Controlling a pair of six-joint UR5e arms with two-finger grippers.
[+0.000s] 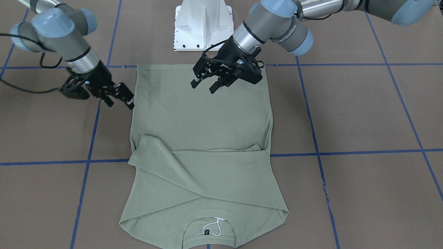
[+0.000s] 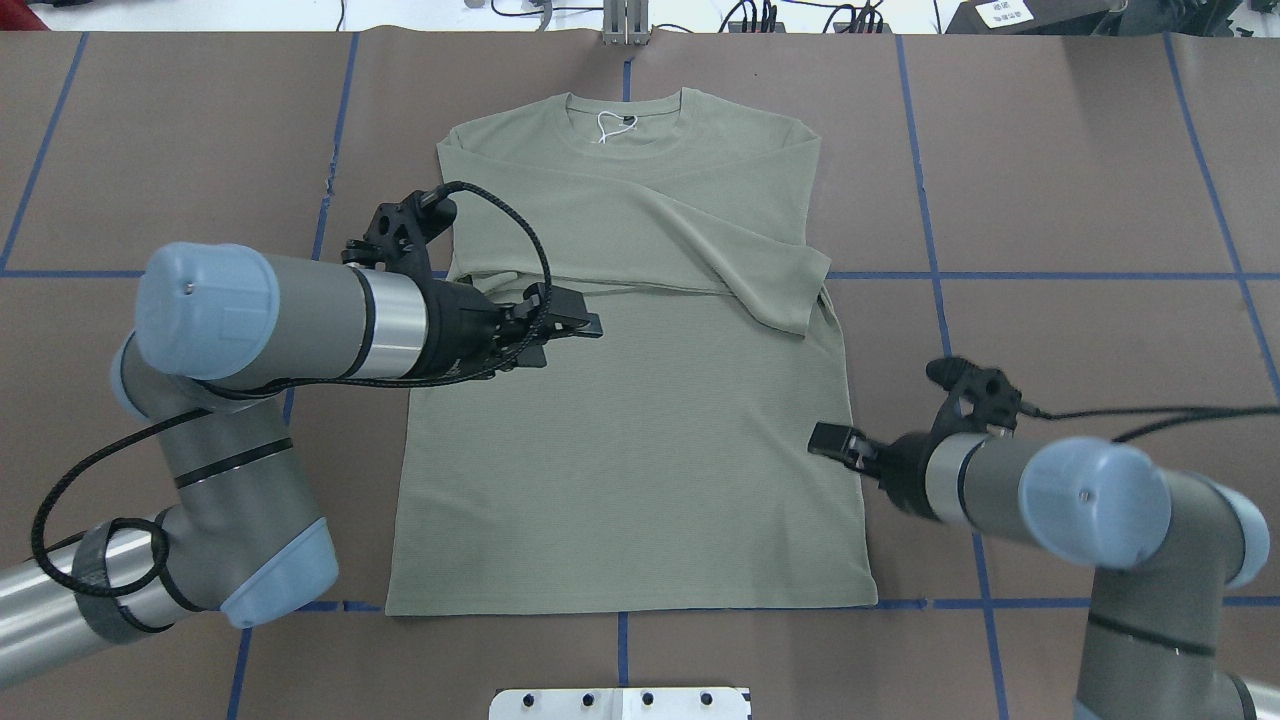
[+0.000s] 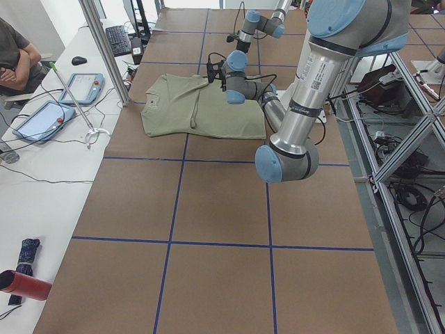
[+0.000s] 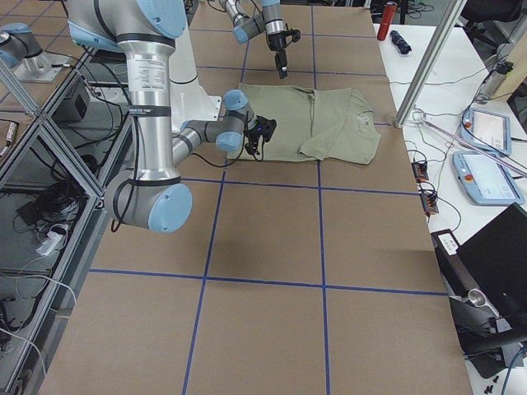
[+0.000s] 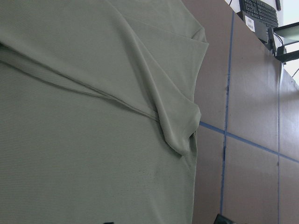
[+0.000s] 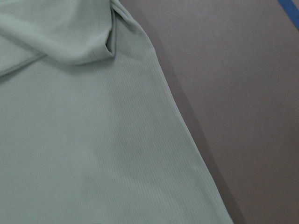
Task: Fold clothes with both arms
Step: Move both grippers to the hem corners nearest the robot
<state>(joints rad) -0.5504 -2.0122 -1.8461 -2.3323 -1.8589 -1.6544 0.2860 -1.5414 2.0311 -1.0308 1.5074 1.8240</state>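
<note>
Two pincers, both with jaws apart and holding nothing, as far as I can see from here. The left pincer [image 1: 202,87] hangs over the body of the sage-green shirt [image 2: 630,450], just on the hem side of the folded sleeves, and looks clear of the cloth. The right pincer [image 1: 121,104] sits at the shirt's side edge on my right arm's side; I cannot tell if its tips touch the fabric. The shirt lies flat mid-bench, hem toward the white pedestal [image 1: 202,26], neck with its black label [image 2: 625,121] at the far end, both sleeves crossed over the chest. The brown bench [image 2: 1100,150] is marked with blue tape lines [image 2: 1050,275]. Off its far side, a seated person [image 3: 14,59], tablets [image 3: 82,87] and a keyboard [image 3: 119,40]. Bare brown surface flanks the shirt on both sides.
</note>
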